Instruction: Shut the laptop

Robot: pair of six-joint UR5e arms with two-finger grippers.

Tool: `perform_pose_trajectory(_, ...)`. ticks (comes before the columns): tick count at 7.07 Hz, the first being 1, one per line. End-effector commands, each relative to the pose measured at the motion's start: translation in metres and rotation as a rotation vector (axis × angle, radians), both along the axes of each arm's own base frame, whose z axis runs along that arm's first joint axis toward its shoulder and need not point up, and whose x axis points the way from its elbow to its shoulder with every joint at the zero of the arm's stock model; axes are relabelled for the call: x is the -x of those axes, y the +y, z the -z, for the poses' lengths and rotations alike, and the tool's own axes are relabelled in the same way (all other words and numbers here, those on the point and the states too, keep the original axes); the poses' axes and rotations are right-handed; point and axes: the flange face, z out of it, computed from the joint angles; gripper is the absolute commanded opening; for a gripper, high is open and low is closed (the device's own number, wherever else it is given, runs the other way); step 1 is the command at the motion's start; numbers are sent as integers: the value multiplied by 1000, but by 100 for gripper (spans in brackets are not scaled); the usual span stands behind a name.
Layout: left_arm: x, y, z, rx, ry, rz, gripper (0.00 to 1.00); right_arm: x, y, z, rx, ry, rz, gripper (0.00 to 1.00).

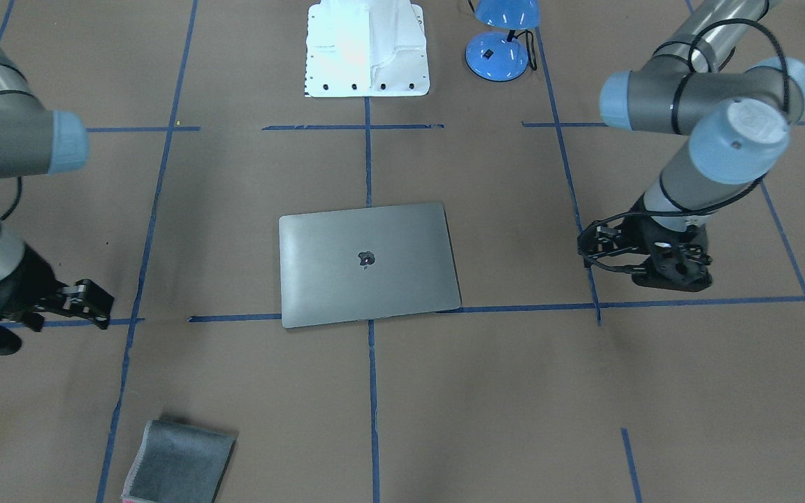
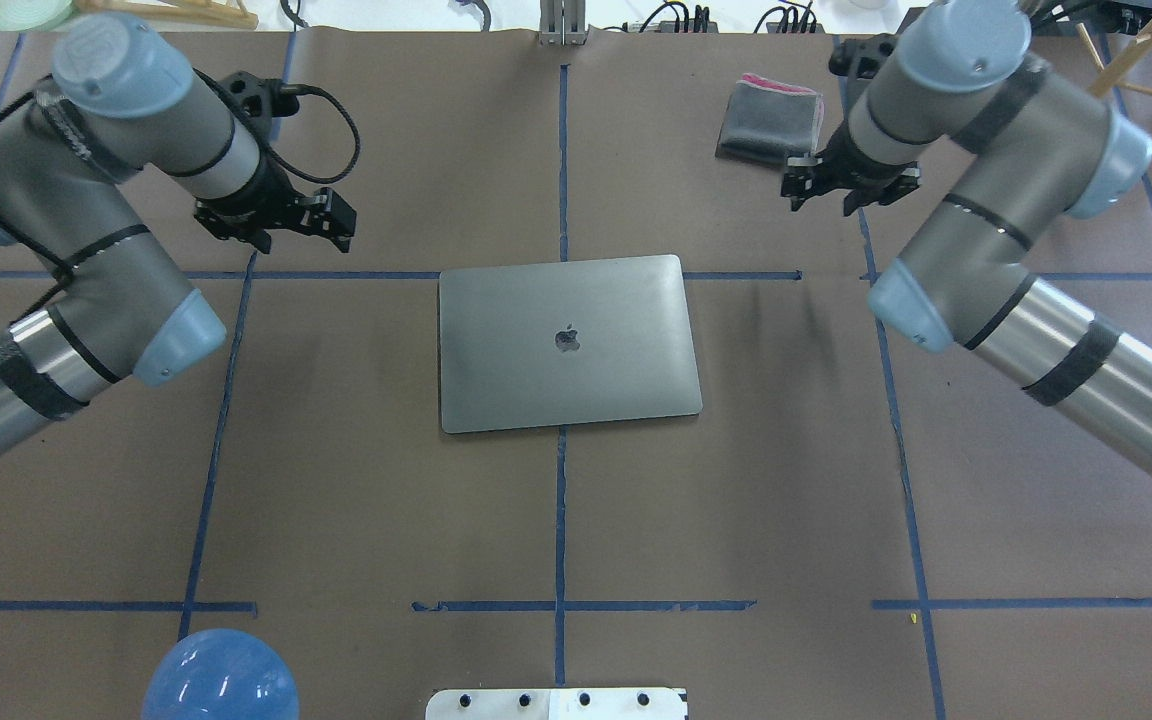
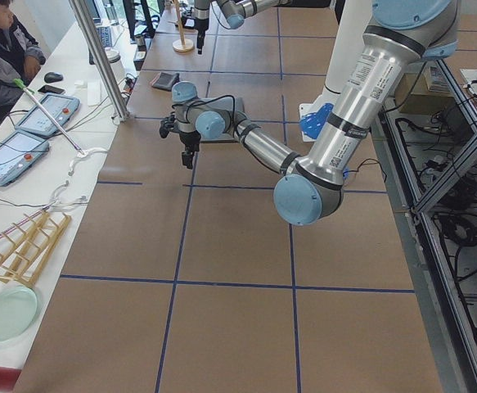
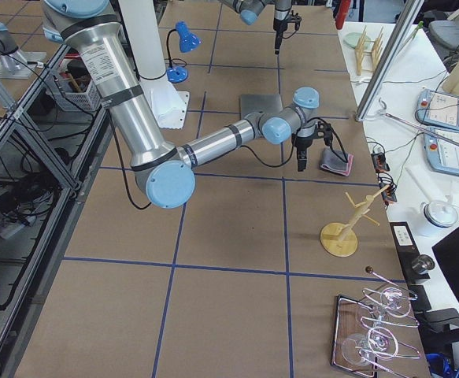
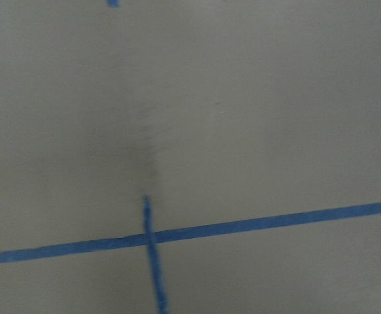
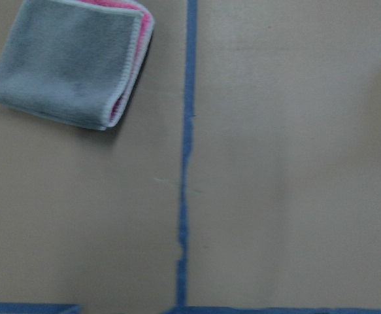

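The space-grey laptop (image 1: 369, 264) lies flat in the middle of the table with its lid down and the apple logo facing up; it also shows in the overhead view (image 2: 568, 342). My left gripper (image 2: 336, 222) hovers off the laptop's far left corner, apart from it, and looks open and empty. My right gripper (image 2: 848, 192) hovers beyond the laptop's far right corner, next to the folded cloth, and looks open and empty. Neither wrist view shows the laptop or any fingers.
A folded grey cloth with a pink edge (image 2: 768, 122) lies at the far right and shows in the right wrist view (image 6: 72, 62). A blue desk lamp (image 1: 500, 42) stands beside the white robot base (image 1: 367, 49). Blue tape lines cross the brown table.
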Motion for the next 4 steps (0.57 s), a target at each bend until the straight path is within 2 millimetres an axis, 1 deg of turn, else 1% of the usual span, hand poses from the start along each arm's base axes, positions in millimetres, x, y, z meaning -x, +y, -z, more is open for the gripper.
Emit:
perform_pose_trajectory(1,129,13,-83,-50,-50,-102,99,-144,45,-96,-67,2,92,100)
perform_pose_trajectory(2,207,24,-117,-12,40,-65,99,-193,78,-121,-77,-4,120,100)
perform_pose_trajectory(3,256,43,-148,-39,64,-81,99,-227,105,-122,-43,6,132,100)
perform_pose_trajectory(4,293,63,-172,-62,56,-87,99,-246,134,-129,0,16,151,100)
